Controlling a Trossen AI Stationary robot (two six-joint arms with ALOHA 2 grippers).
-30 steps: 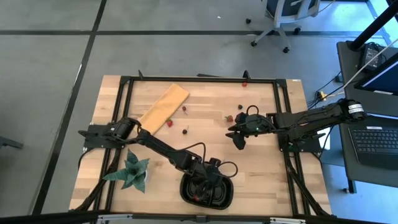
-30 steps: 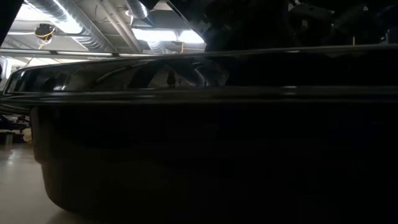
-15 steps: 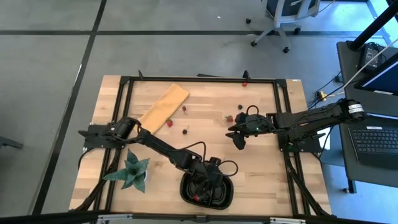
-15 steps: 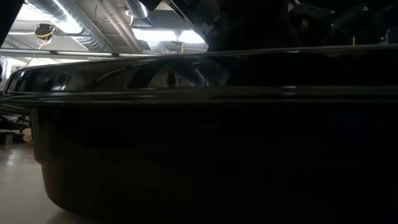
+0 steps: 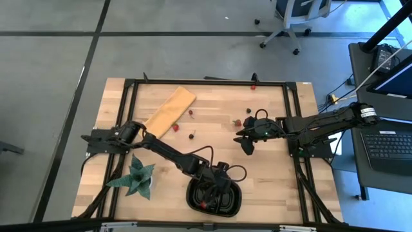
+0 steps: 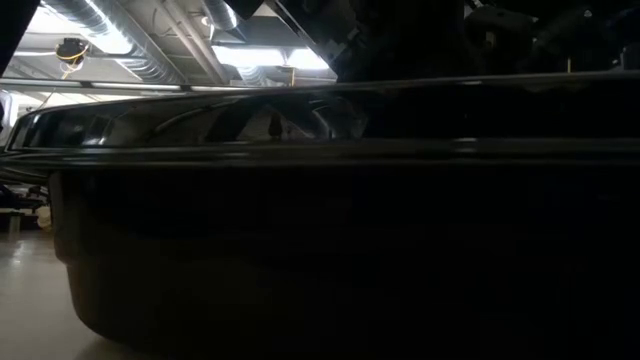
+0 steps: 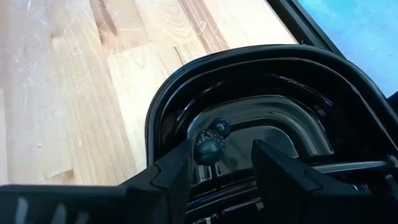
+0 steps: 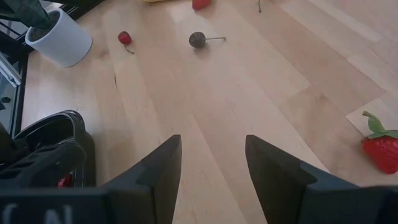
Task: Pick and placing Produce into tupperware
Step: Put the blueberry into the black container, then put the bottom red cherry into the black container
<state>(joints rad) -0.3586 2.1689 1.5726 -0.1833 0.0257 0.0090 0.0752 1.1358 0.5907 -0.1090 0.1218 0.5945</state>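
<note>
The left gripper hangs low over the black tupperware at the near edge of the table, its fingers spread apart. A dark blackberry sits just off the inside of one finger, resting against the curved wall of an inner compartment; whether the finger touches it I can't quite tell. It reads to me as a berry let go into the tray, so this is the drop-off step. From above, a small red piece shows inside the tray too.

The right gripper waits over bare wood just right of the middle of the table, fingers wide apart and holding nothing. A strawberry lies just beside it. Further out I can see a dark cherry with a stem and a small red cherry, and a few more fruits lie scattered toward the tan board. The potted spiky plant stands to the left of the tray.

Plenty of produce is not yet in the tray, so the job looks well short of done. Next the left arm needs to lift straight up clear of the rim, without dragging the berry out, then swing toward the loose fruit. The right gripper is well placed to take the strawberry.
</note>
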